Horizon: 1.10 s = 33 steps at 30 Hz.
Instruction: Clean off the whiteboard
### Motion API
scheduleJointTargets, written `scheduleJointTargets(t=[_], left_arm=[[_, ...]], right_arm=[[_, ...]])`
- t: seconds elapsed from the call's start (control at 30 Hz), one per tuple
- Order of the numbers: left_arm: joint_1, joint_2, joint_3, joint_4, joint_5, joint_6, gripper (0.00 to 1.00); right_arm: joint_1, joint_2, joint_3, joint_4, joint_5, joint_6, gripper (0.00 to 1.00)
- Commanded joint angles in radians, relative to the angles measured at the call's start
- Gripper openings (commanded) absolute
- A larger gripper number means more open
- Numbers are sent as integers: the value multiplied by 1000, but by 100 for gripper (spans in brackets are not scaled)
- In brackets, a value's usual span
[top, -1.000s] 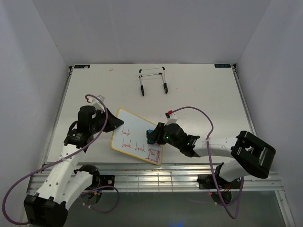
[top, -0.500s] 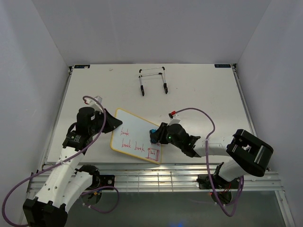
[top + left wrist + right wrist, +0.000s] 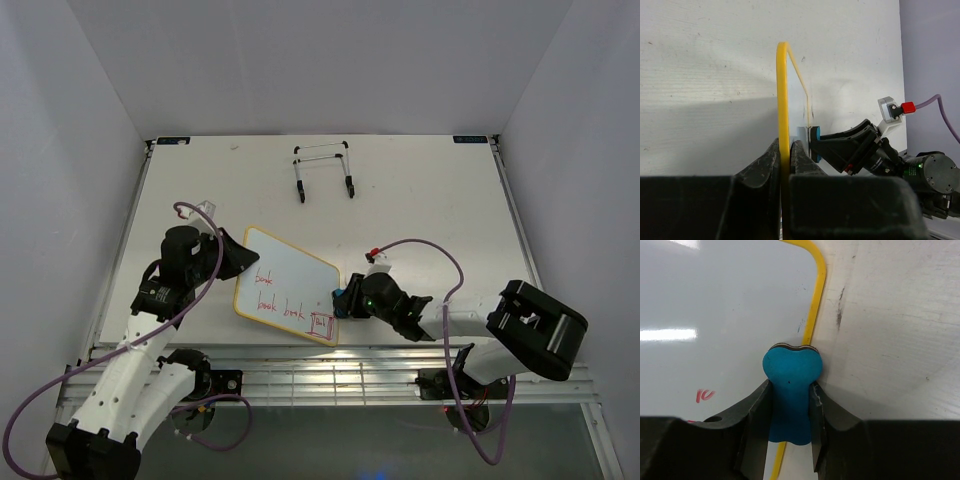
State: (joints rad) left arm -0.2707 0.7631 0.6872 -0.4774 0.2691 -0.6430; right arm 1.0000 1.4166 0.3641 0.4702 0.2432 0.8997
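The whiteboard lies near the table's front, with a yellow frame, red handwriting on its lower half and a wiped upper part. My left gripper is shut on its left edge; in the left wrist view the yellow frame runs up from between the jaws of the left gripper. My right gripper is shut on the blue bone-shaped eraser, which sits on the board's right frame edge. The eraser also shows in the top view and the left wrist view.
A black-and-white wire easel stand lies at the back of the table. White walls close in the left, right and far sides. Purple cables loop over both arms.
My right gripper has slid the eraser right and toward the front, from the board's middle-right to its right edge. The left gripper still holds the board's left edge.
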Motion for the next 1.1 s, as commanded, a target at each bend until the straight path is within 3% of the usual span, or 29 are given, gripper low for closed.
scheduleJointTargets(t=[0.0,0.4,1.07], left_arm=[[-16,22,-15,-59,-59,126,0],[-16,36,-21,-49,-30,132,0],[-18,33,-25,-46,-22,131,0]], right_arm=[[48,33,-22,-337,-117,-67,8],[117,38,315,-324,-177,-114,8],[200,131,581,-220,-139,-157,8]])
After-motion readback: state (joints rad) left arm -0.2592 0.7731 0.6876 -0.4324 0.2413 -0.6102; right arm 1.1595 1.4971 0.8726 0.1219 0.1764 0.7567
